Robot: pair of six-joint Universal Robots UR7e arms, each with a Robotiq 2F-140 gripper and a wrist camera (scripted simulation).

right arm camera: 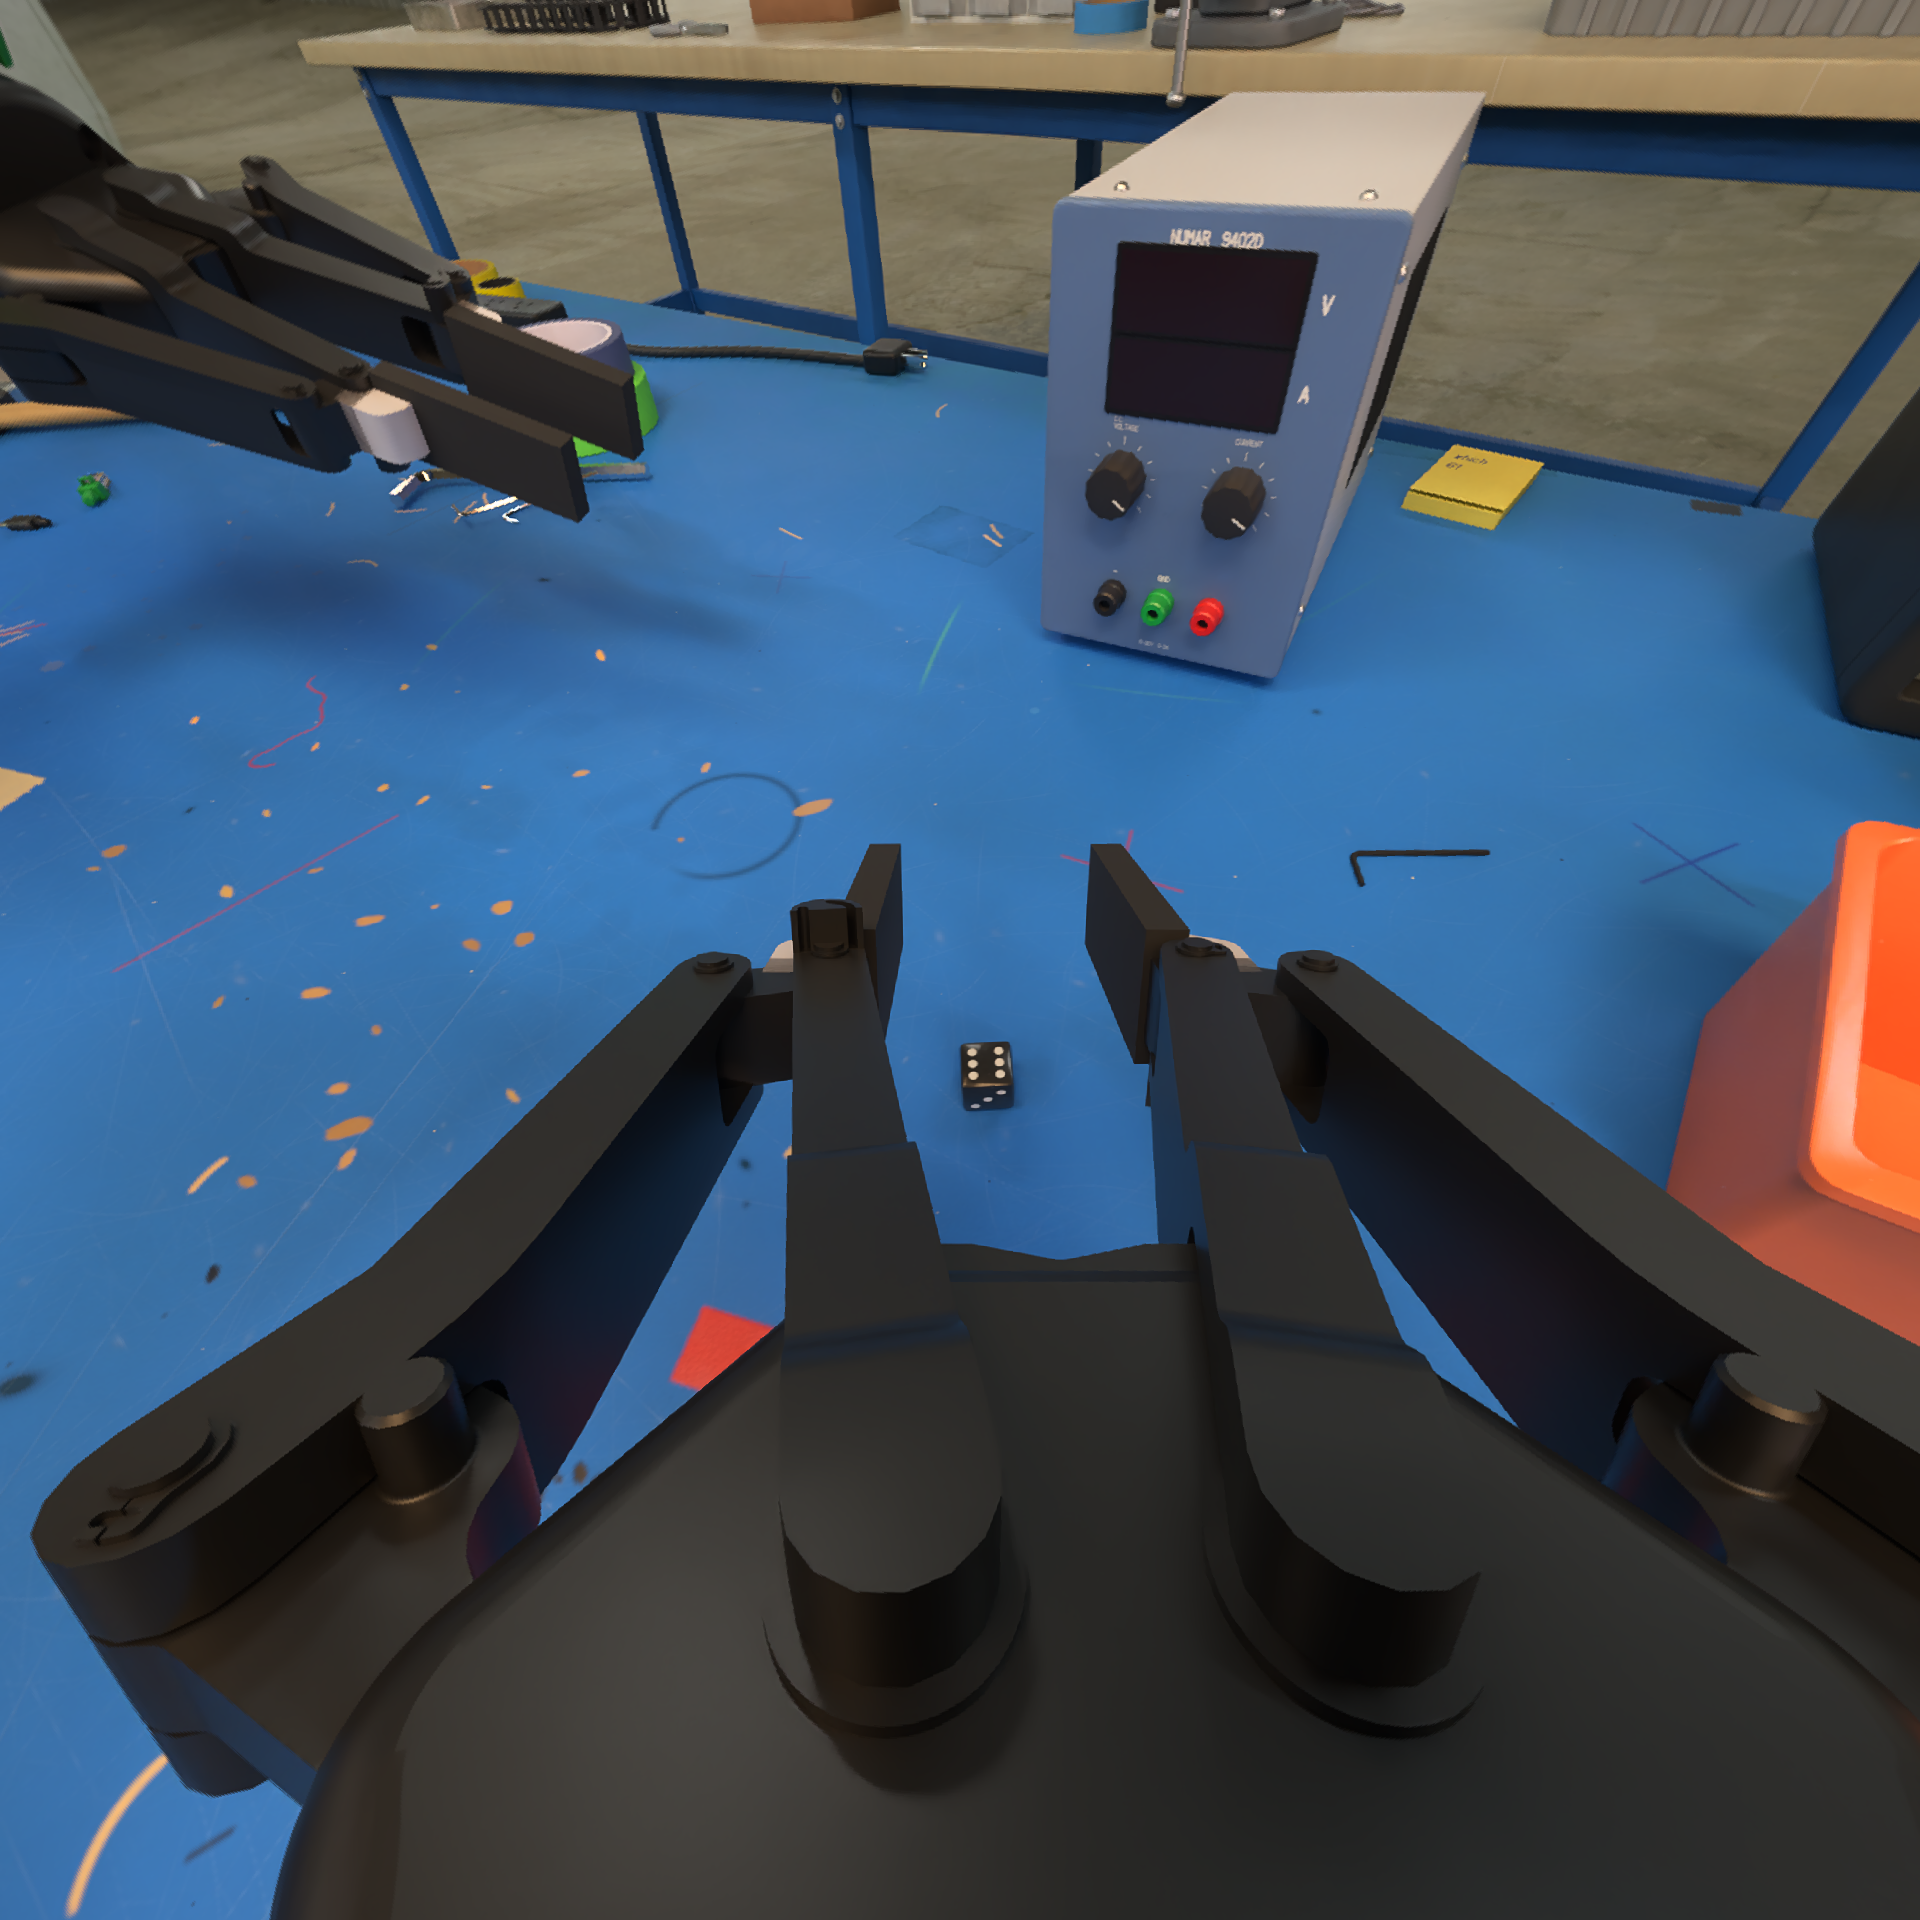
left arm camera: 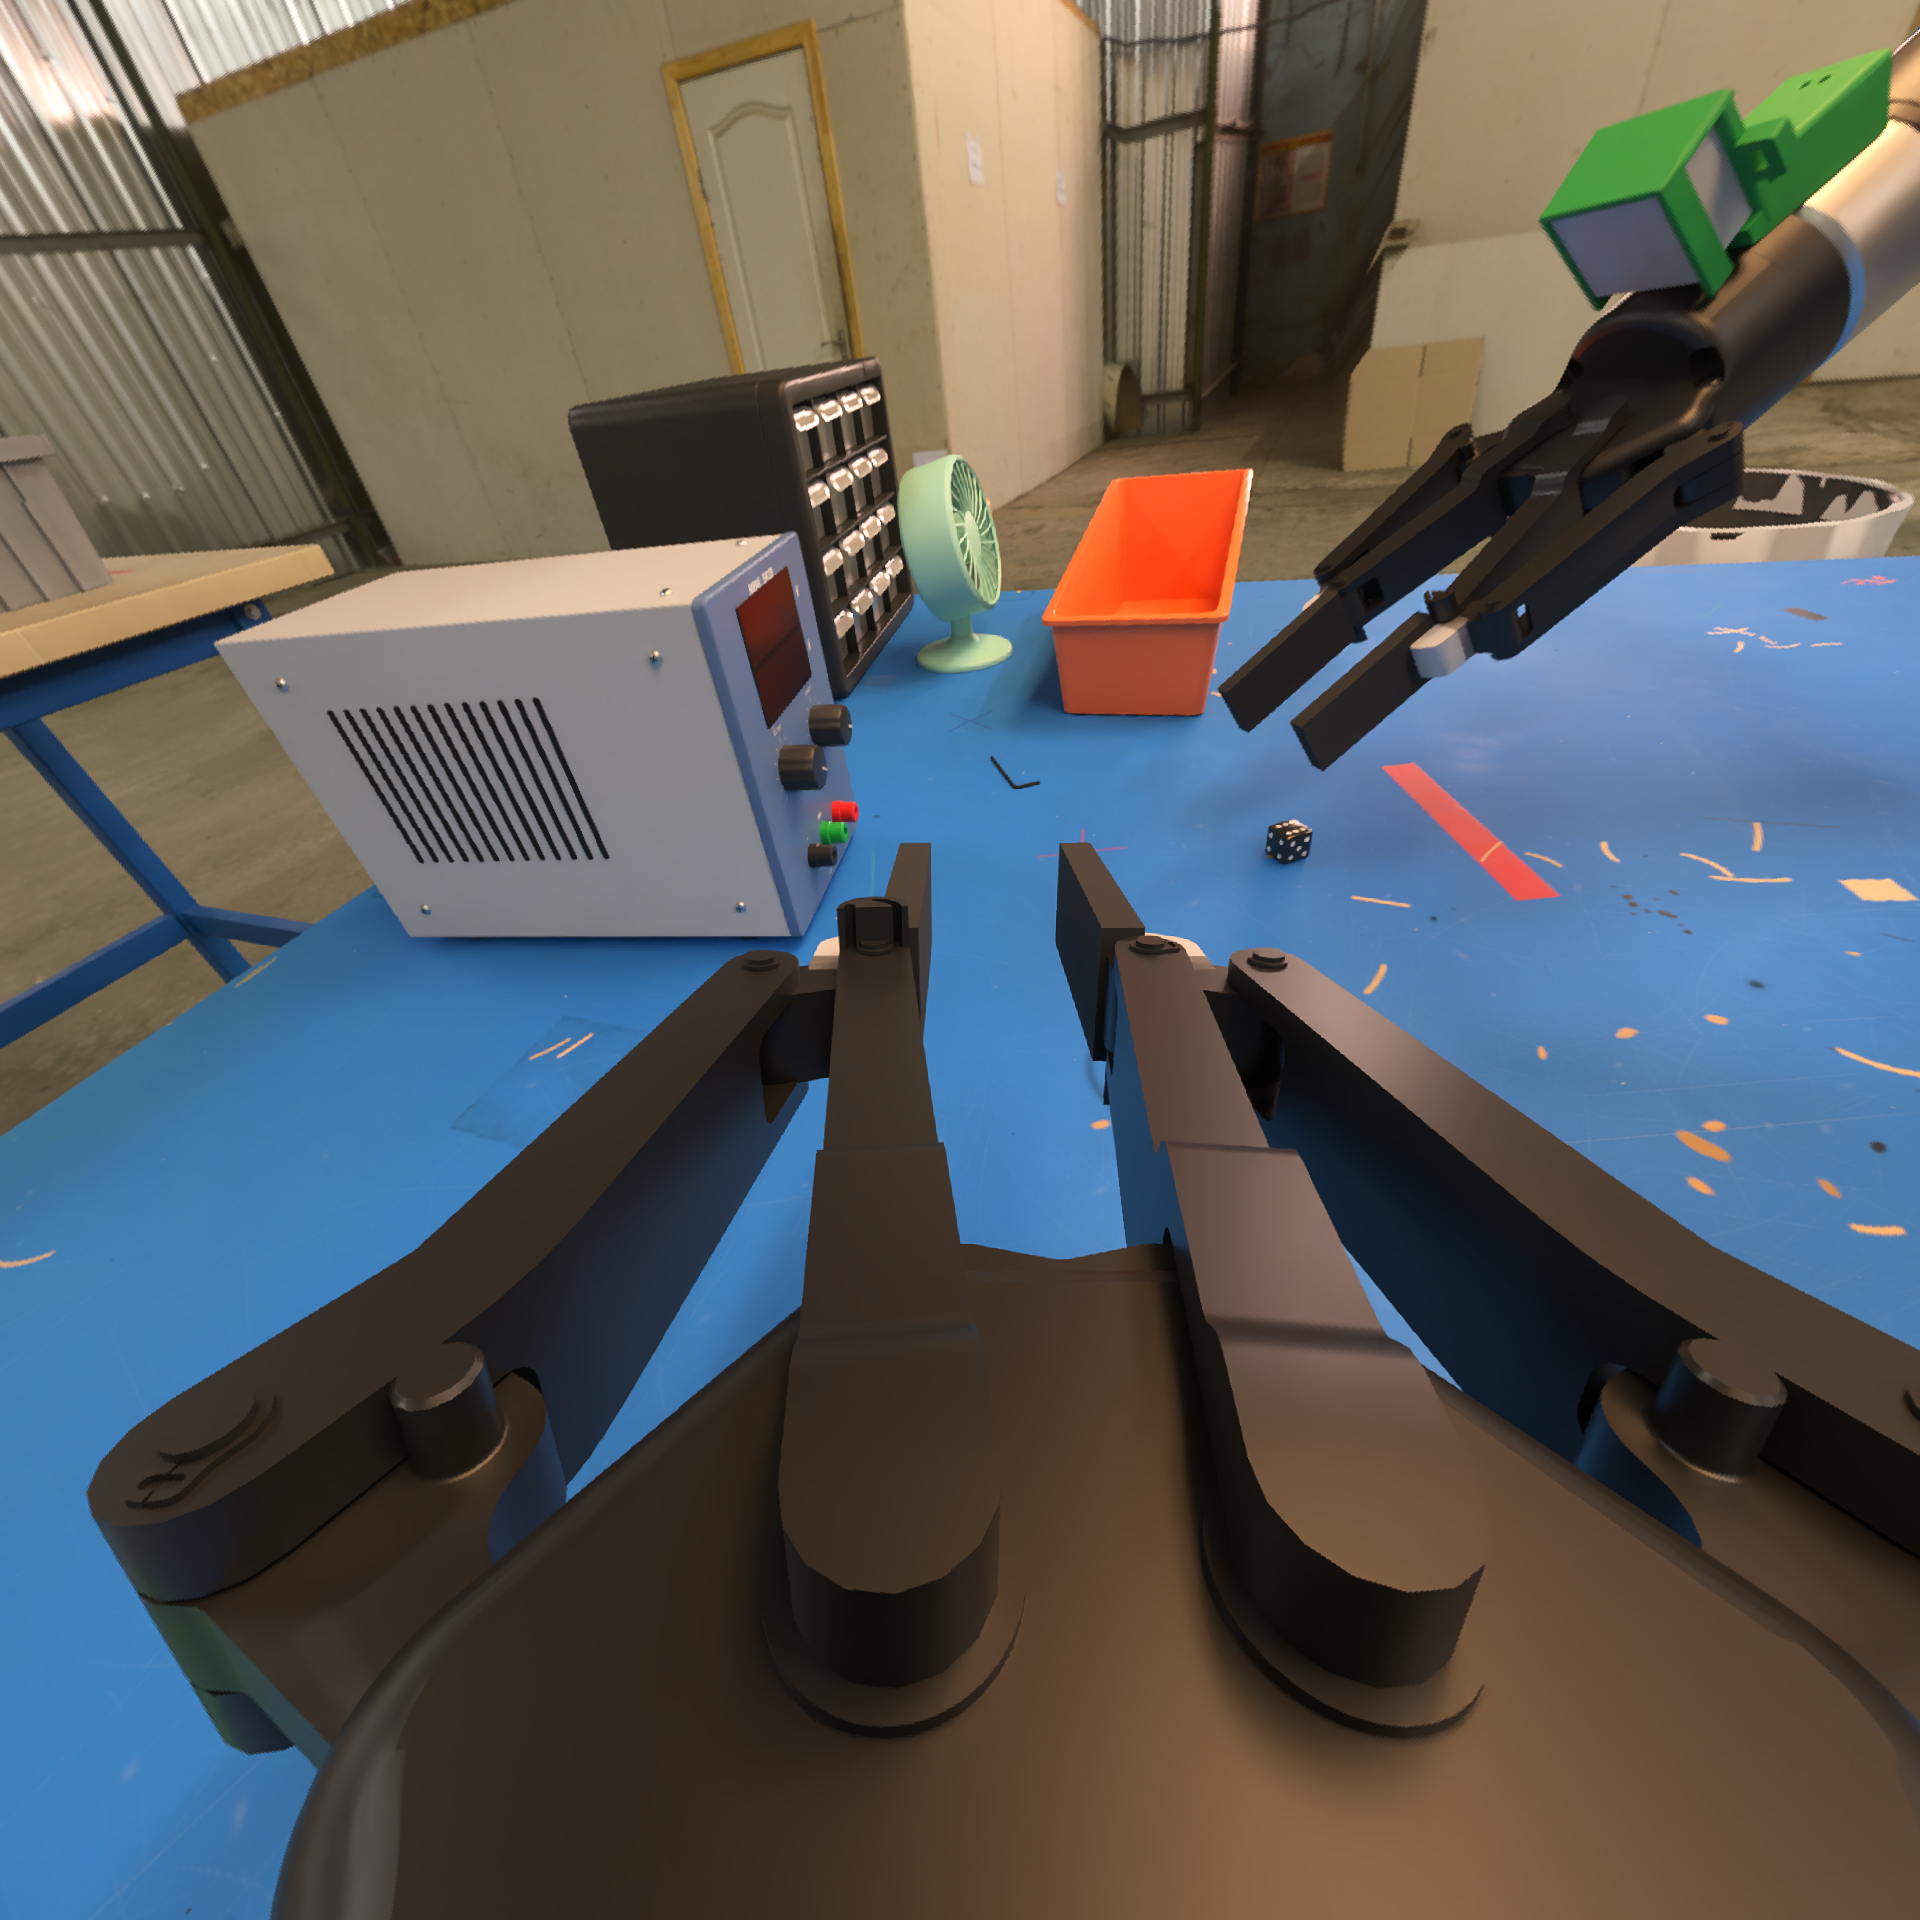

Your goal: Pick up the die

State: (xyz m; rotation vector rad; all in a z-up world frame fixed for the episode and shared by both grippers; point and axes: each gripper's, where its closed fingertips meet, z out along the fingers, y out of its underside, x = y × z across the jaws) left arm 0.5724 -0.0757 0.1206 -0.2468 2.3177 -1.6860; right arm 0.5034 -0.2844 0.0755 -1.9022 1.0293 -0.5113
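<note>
A small black die with white pips lies on the blue table. In the right wrist view it shows between my right gripper's two fingers, below them. My right gripper is open and empty, above the die. In the left wrist view the die sits to the right of my left gripper, which is open, empty and well apart from it. The right gripper hangs above and beyond the die there. The left gripper shows at upper left in the right wrist view.
A grey-blue power supply stands on the table beyond the grippers. An orange bin, a mint fan and a black drawer cabinet stand nearby. A hex key, a yellow notepad and tape rolls lie around.
</note>
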